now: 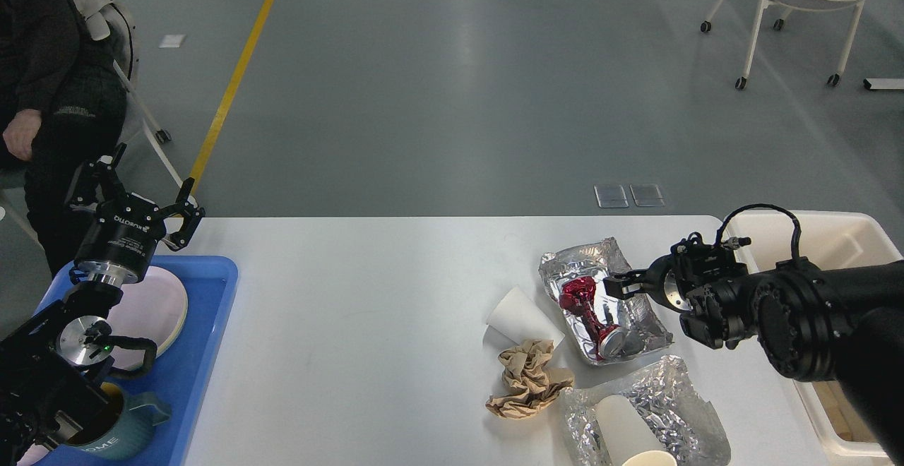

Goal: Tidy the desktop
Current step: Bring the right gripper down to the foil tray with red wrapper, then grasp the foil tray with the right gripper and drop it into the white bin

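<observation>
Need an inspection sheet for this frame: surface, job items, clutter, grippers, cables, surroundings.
Surface: white rectangular desktop, littered at right.
Job's things: blue plastic tray holding pale round plate and teal mug; cream rectangular bin at right edge.
Clutter: crushed red can in a foil tray; white paper cup on its side; crumpled brown paper; second cup in foil.
Grippers: left gripper open, over the blue tray's far end; right gripper over the can, state unclear.
Cables: black loop on right arm.
Surroundings: grey floor, yellow line, wheeled chair, person at left.

The desktop [367, 311] lies bare across its middle. Foil trays [607, 303], paper cups [519, 318] and crumpled brown paper [528, 380] crowd its right-near part.
</observation>
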Controlling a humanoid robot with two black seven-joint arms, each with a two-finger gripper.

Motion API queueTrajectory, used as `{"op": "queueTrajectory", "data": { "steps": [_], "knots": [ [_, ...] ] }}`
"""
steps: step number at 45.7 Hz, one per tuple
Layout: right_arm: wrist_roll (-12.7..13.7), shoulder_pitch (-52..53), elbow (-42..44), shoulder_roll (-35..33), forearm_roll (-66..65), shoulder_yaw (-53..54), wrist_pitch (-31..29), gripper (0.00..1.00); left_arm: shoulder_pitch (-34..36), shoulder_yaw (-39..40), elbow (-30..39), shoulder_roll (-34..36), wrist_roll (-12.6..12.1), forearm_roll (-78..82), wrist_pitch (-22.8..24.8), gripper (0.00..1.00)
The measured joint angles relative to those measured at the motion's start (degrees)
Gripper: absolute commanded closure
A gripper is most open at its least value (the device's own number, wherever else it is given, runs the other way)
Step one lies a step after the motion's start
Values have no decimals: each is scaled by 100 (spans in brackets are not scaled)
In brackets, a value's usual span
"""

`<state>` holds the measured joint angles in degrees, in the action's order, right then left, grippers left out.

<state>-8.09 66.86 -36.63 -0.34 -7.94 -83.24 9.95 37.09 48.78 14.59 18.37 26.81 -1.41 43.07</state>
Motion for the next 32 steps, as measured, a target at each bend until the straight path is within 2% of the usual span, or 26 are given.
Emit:
{"op": "queueTrajectory", "data": {
  "steps": [4, 8, 11, 14, 15, 32],
  "knots": [
    [-11, -273, 304, -31, -6, 30, -10, 29, 0, 0, 0, 0, 0, 0, 0, 0],
    [-16, -404, 399, -130, -13, 55, -17, 60, 0, 0, 0, 0, 0, 0, 0, 0],
    [-21, -473, 414, -157, -14, 65, -18, 71, 0, 0, 0, 0, 0, 0, 0, 0],
    [-25, -537, 430, -164, -15, 72, -20, 97, 0, 0, 0, 0, 0, 0, 0, 0],
    [-25, -549, 441, -166, -15, 77, -20, 100, 0, 0, 0, 0, 0, 0, 0, 0],
    [-38, -530, 384, -119, -19, 169, -65, 100, 0, 0, 0, 0, 0, 0, 0, 0]
  ]
}}
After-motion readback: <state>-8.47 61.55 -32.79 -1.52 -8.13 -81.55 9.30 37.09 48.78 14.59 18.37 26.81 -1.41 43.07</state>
